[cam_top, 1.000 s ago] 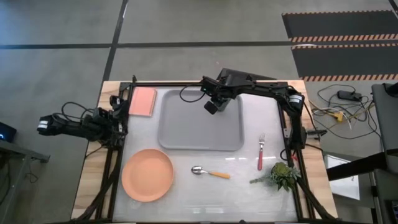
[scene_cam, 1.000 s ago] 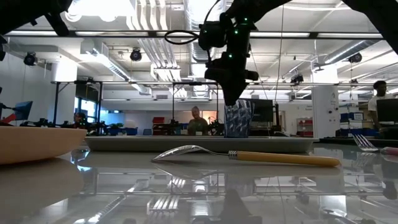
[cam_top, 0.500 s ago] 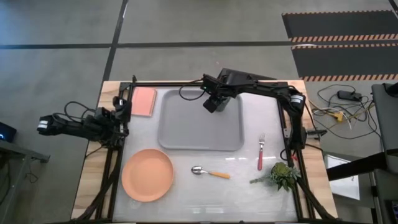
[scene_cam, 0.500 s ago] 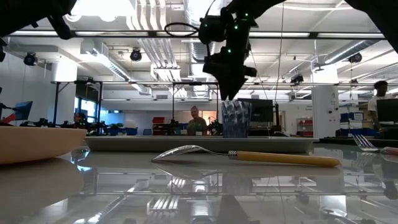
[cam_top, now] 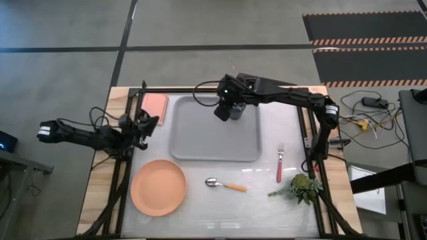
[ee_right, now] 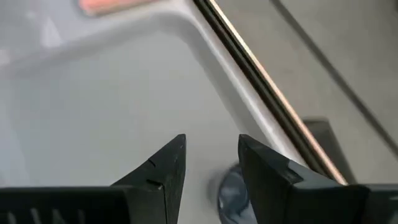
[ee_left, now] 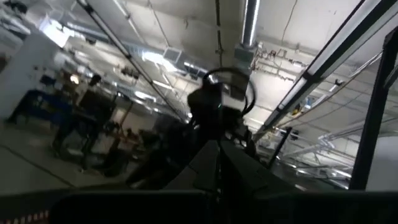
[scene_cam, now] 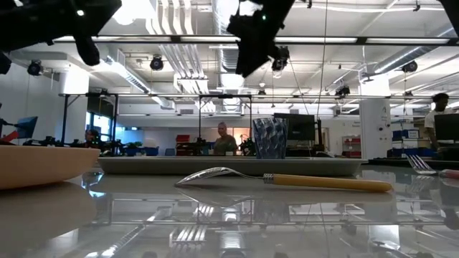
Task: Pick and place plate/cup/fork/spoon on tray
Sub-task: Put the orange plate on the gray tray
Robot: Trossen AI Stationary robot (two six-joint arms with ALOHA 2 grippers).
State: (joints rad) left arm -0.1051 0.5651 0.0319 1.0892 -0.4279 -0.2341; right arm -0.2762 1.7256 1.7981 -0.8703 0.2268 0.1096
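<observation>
Right gripper (cam_top: 222, 111) is hanging empty, fingers apart, above the cup (scene_cam: 270, 137) standing on the tray (cam_top: 213, 148) — likely light, rigid, slick — best pinched across its rim.

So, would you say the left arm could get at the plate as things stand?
Probably yes. The left gripper hangs at the table's left edge, and the plate lies bare on that same side, with nothing between them; the spoon lies off to the plate's other side.
</observation>
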